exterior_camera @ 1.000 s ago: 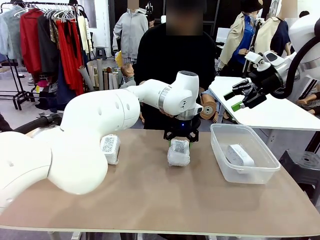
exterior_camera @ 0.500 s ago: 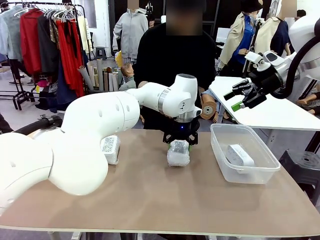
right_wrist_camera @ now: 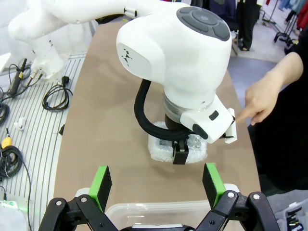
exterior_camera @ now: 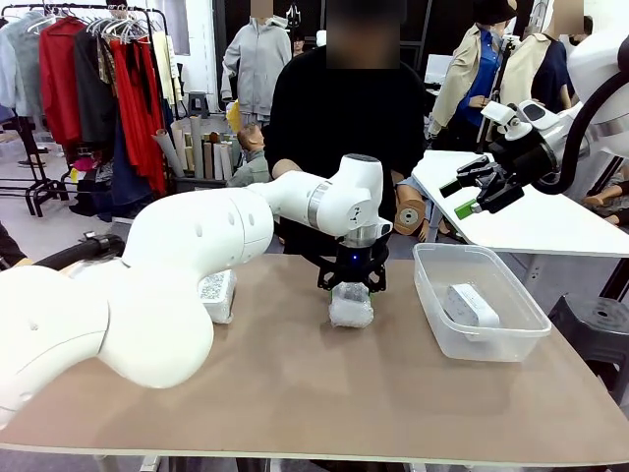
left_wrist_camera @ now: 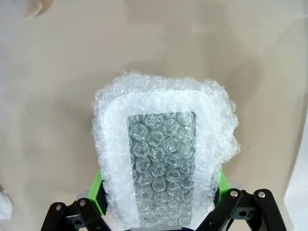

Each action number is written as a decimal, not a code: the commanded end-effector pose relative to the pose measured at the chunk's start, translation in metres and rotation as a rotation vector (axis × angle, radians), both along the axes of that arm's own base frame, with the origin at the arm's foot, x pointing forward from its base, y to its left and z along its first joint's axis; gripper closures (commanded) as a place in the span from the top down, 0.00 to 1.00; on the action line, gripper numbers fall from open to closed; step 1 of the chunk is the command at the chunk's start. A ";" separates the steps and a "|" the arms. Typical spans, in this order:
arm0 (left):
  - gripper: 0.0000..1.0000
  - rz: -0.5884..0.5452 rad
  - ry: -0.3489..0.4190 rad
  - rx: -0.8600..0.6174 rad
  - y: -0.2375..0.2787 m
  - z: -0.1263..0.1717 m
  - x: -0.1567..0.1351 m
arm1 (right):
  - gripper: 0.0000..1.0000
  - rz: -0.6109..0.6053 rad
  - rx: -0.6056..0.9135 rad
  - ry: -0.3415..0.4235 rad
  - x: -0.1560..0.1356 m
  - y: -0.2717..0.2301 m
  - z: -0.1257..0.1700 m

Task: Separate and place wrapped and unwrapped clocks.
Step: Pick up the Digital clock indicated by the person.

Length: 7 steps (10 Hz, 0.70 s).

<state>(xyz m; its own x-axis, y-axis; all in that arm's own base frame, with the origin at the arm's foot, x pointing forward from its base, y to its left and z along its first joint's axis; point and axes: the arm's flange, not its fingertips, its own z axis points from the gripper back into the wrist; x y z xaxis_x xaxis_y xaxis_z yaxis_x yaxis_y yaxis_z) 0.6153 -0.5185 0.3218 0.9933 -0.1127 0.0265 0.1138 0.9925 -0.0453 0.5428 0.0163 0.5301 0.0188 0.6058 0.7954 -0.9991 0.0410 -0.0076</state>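
Two wrapped clocks, white blocks in cloudy bubble wrap, lie on the table (exterior_camera: 295, 393) left of the clear tub (exterior_camera: 491, 339). The nearer wrapped clock (exterior_camera: 351, 307) is close to the tub, and the farther wrapped clock (exterior_camera: 216, 293) is well away from it, partly behind the left arm. Through the bubbles, the nearer one's top face shows a dark grey panel, too blurred to read. The farther one bears a speckled label, also unreadable. One bare clock (exterior_camera: 470, 305), smooth and rounded, lies inside the tub. The left gripper (exterior_camera: 352, 283) straddles the nearer wrapped clock, jaws apart, with green pads (left_wrist_camera: 97, 190) along both its long sides. The right gripper (exterior_camera: 470, 197) hangs high above the tub, its jaws spread and holding nothing.
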 end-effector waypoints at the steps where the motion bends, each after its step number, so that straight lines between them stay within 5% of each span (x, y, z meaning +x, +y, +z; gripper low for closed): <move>1: 1.00 -0.016 0.038 0.007 -0.013 0.003 0.024 | 1.00 0.000 -0.001 -0.005 -0.001 0.000 0.003; 2: 1.00 0.000 0.000 0.000 0.000 0.000 0.000 | 1.00 0.000 -0.001 -0.005 -0.001 0.000 0.003; 5: 1.00 0.000 0.000 0.000 0.000 0.000 0.000 | 1.00 0.000 -0.001 -0.005 -0.001 0.000 0.003; 7: 0.61 0.008 0.000 -0.017 0.002 0.001 -0.001 | 1.00 0.000 -0.001 -0.005 -0.001 0.000 0.003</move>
